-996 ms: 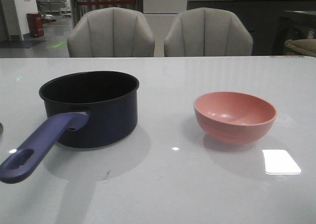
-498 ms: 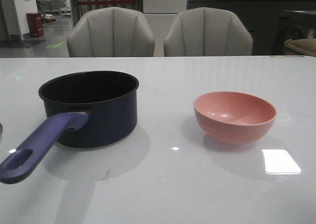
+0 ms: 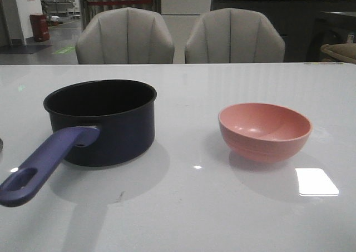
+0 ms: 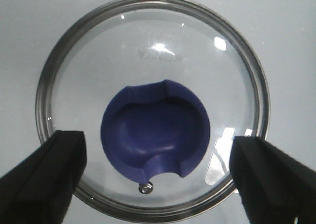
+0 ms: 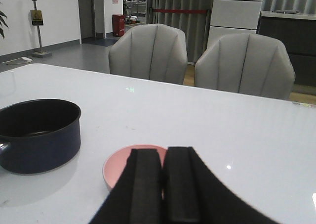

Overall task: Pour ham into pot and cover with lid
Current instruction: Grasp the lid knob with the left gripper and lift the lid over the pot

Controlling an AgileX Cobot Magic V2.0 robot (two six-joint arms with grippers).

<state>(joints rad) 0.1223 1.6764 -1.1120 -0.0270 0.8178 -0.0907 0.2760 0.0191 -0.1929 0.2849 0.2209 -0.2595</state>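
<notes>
Left claw (image 4: 158, 177) wide open, empty, over lid (image 4: 153, 46) | right claw (image 5: 162, 184) closed, empty, before bowl (image 5: 118, 167)

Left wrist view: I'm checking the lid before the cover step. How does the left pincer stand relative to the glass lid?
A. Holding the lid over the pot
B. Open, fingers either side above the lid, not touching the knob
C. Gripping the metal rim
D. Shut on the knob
B: the left pincer is open, its dark fingers well apart from the blue knob of the glass lid.

Showroom-like hall: padded chairs (image 3: 125, 36), barrier rope (image 5: 175, 10).
</notes>
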